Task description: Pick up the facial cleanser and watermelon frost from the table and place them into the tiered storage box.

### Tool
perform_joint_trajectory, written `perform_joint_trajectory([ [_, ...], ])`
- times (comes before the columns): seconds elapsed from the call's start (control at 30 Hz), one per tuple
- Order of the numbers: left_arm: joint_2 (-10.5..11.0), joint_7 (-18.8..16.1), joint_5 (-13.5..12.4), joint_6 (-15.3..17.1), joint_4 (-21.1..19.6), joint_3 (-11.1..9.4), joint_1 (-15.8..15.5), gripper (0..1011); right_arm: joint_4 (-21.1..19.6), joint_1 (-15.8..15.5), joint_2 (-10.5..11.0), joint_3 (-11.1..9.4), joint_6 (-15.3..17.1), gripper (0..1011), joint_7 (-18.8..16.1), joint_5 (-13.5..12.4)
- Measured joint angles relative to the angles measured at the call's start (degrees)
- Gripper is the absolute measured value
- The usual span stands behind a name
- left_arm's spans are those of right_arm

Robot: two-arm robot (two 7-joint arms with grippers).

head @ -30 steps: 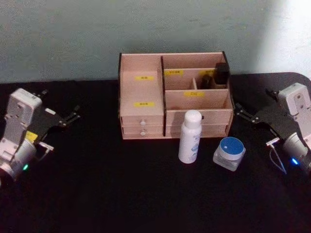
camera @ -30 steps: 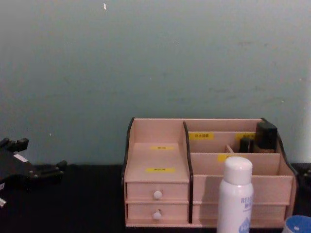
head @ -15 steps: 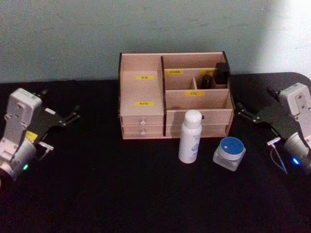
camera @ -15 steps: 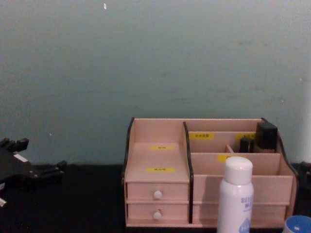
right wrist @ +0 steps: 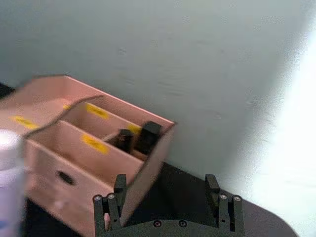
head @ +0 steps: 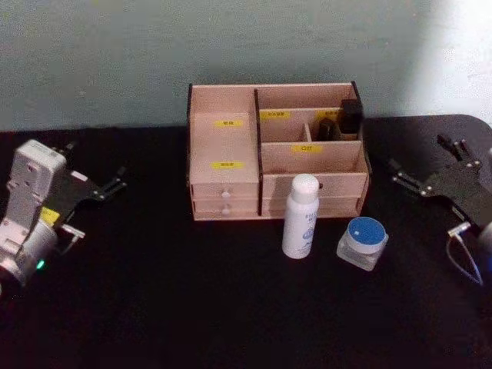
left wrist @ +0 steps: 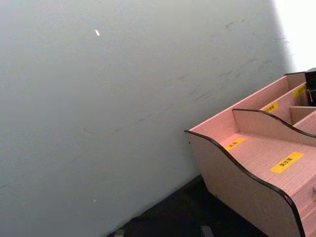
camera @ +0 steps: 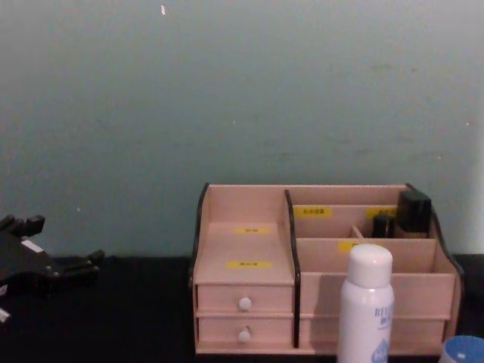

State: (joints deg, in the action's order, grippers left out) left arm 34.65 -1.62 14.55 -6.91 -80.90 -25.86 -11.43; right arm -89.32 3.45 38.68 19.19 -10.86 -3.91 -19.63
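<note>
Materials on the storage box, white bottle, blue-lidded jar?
Tiered storage box: seemingly thin pale wood board, matte, dark edges.
Facial cleanser: smooth white body and cap, probably plastic.
Watermelon frost: translucent body, glass or plastic, unclear; blue lid.

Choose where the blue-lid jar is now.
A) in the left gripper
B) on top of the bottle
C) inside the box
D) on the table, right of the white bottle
D: the jar stands on the table, to the right of the bottle and in front of the box.
</note>
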Motion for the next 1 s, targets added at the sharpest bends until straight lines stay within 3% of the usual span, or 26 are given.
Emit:
perform_joint_trajectory([
  [0.17, 0.0, 0.0, 0.0, 0.0, 0.0, 0.0, 0.0, 1001, -3.1, -2.3, 2.1, -0.9, -0.7, 1003, -5.7, -3.1],
  [0.33, 0.0, 0.0, 0.0, 0.0, 0.0, 0.0, 0.0, 1001, -4.4, -2.8, 2.4, -0.3, -0.9, 1003, -10.0, -4.3],
  [0.67, 0.0, 0.0, 0.0, 0.0, 0.0, 0.0, 0.0, 1001, -3.7, 0.2, -0.6, 3.3, 2.0, 1002, -18.9, -6.3],
  [1.0, 0.0, 0.0, 0.0, 0.0, 0.0, 0.0, 0.0, 1001, -1.5, 2.3, -2.5, 4.8, 5.5, 1003, -24.4, -7.7],
])
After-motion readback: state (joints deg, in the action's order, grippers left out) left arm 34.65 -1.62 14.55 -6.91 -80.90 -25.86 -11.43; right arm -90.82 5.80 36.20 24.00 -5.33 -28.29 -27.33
